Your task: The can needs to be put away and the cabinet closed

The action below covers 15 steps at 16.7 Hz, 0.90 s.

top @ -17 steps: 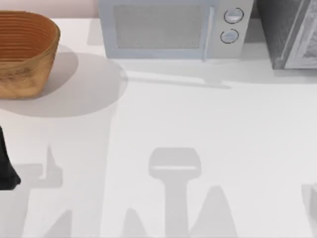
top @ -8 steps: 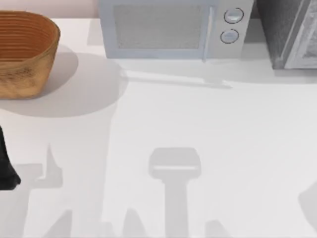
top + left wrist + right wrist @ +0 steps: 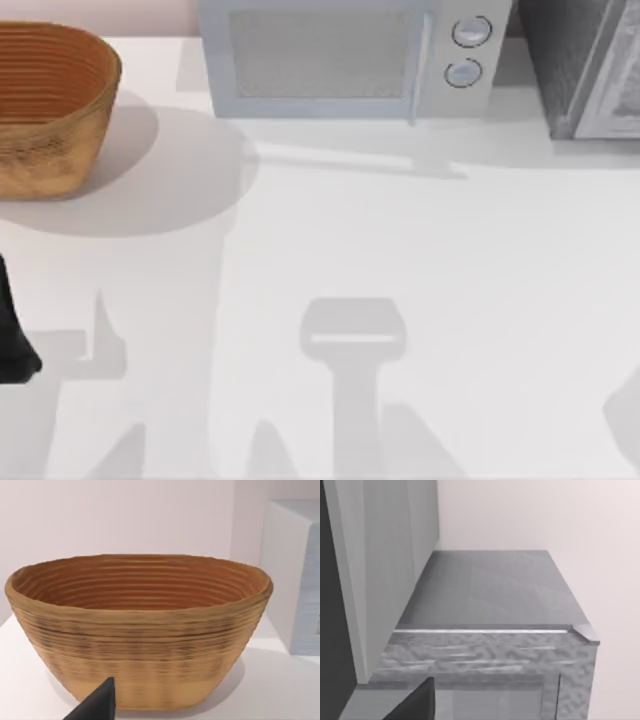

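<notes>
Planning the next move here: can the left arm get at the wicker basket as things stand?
Probably yes. The left arm sits at the left edge of the table, near the basket, with only bare tabletop between them. Its wrist view faces the basket wall with nothing in front of it.

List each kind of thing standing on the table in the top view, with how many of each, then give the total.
Woven basket: 1
Microwave: 1
Grey cabinet: 1
Total: 3
</notes>
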Motion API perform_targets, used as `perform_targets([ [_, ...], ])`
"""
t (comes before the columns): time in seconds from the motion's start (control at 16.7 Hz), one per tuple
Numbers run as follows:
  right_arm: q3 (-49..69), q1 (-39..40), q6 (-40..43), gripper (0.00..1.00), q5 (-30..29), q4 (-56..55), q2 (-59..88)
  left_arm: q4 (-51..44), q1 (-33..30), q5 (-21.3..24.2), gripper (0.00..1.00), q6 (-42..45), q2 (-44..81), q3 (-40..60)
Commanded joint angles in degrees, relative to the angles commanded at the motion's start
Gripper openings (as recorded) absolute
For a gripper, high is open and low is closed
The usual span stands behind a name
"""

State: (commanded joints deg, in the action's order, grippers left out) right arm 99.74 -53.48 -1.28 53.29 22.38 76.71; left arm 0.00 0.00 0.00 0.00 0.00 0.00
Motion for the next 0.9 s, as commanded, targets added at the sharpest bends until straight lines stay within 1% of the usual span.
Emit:
perform_targets([
  [0.12, -0.1, 5.9, 0.0, 1.0, -5.9, 0.2, -0.2, 0.0, 0.0, 0.0, 1.0, 0.0, 0.0, 0.0],
  [0.3, -0.3, 17.4, 0.0, 1.0, -17.4, 0.6, -0.5, 0.0, 0.0, 0.0, 1.0, 0.0, 0.0, 0.0],
  [0.72, -0.7, 49.2, 0.0, 1.0, -49.2, 1.7, -1.5, 0.0, 0.0, 0.0, 1.0, 0.0, 0.0, 0.0],
  [0.9, -0.9, 61.8, 0.0, 1.0, -61.7, 2.2, -1.9, 0.0, 0.0, 0.0, 1.0, 0.0, 0.0, 0.0],
])
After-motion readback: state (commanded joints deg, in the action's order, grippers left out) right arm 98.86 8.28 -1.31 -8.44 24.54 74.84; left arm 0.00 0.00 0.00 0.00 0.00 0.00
